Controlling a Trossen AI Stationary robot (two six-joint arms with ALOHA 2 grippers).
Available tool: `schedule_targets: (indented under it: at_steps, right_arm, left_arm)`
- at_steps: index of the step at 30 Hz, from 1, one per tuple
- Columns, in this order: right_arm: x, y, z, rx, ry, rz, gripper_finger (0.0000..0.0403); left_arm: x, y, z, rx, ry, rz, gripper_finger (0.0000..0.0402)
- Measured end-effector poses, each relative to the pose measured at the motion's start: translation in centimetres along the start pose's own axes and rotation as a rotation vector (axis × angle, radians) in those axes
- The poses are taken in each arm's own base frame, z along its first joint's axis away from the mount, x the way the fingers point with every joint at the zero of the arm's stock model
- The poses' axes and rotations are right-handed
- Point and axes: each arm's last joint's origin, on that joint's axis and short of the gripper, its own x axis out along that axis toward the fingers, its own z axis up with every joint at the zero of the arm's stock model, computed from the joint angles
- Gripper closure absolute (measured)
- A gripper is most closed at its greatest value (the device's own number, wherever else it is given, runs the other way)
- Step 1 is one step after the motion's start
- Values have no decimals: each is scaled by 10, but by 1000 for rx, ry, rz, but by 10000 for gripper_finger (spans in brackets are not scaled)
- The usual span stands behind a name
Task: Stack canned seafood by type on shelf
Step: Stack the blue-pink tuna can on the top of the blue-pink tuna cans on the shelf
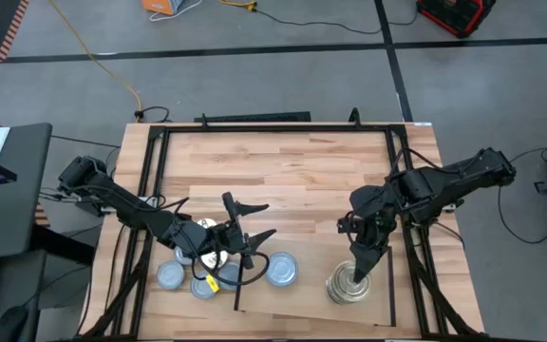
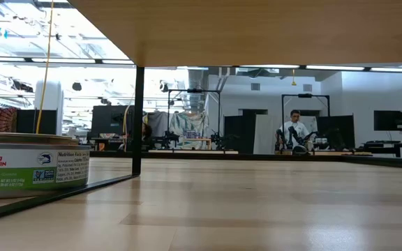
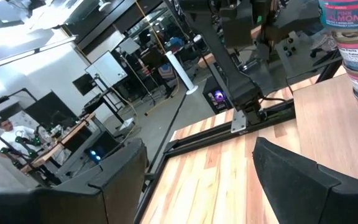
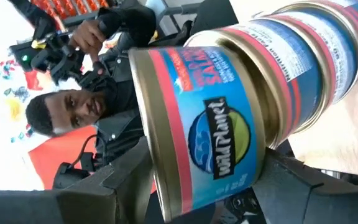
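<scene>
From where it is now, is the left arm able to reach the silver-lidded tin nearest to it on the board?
Probably yes. The left gripper is open and sits high over bare wood behind the loose tins; the silver-lidded tin lies below it, a bit to one side, lid up, with nothing above it. The right gripper is busy at the stack, well aside.

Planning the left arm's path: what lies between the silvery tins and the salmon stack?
High view: a lone silvery tin and a thin black strip on the shelf board between the other silvery tins and salmon stack.

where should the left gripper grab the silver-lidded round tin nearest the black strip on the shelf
Grip the silver-lidded flat round tin across its curved side wall, descending from straight above. It lies flat, lid up, and its right side is clear. The left gripper is open high above it, a bit to one side.
</scene>
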Motion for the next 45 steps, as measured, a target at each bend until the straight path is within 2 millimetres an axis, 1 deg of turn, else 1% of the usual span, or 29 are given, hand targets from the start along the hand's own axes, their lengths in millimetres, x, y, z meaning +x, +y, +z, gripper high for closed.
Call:
schedule_targets:
  at_steps: [3,5,7,9,11,13,16,21,23,25,27,29,32,35,38,40,42,45]
  right_arm:
    - [-2,-3,0,13,1,-17,132]
    - [-2,-4,0,8,34,-22,132]
    - [-7,-7,-2,19,8,-39,132]
    - [-14,-7,-4,-4,18,-26,132]
    - [-20,-11,-6,21,-37,-55,132]
    - [-24,-10,-7,5,-48,-46,132]
    - [-24,-11,-7,-2,-67,-58,132]
    - [-23,-11,-8,-21,-44,-56,132]
    - [-27,-10,-11,-44,-44,-41,132]
    - [-36,-10,-16,-104,-66,-25,132]
    - [-46,-12,-18,-183,-145,-43,132]
    - [-56,-17,-16,-277,-276,-119,132]
    - [-70,-29,-12,-392,-472,-324,132]
    - [-81,-36,-6,-474,-627,-517,132]
    - [-88,-39,5,-510,-759,-689,132]
    - [-89,-42,15,-529,-786,-777,132]
    - [-90,-45,27,-516,-774,-810,132]
    - [-84,-52,53,-503,-728,-863,132]
  left_arm:
    - [0,0,0,-2,-4,-5,118]
    - [0,0,0,2,-4,-6,118]
    - [0,0,0,-1,-5,-6,118]
    - [0,0,0,1,-5,-6,118]
    - [0,0,0,0,-4,-6,118]
    - [0,0,0,1,-4,-6,118]
    - [0,0,0,1,-4,-6,118]
    - [0,0,0,-1,-4,-6,118]
    - [0,0,0,-6,-3,-6,118]
    - [0,-1,0,-13,-6,-14,118]
    - [-1,-2,1,-14,-21,-41,118]
    - [-2,-4,2,-23,-35,-66,118]
    - [-5,-1,1,-32,-33,-64,118]
    - [-5,12,-9,-104,-44,-67,118]
    - [-9,25,-27,-164,2,-74,118]
    - [-15,34,-39,-189,62,-50,118]
    - [-24,44,-45,-228,122,-37,118]
    - [-39,57,-54,-301,227,-20,118]
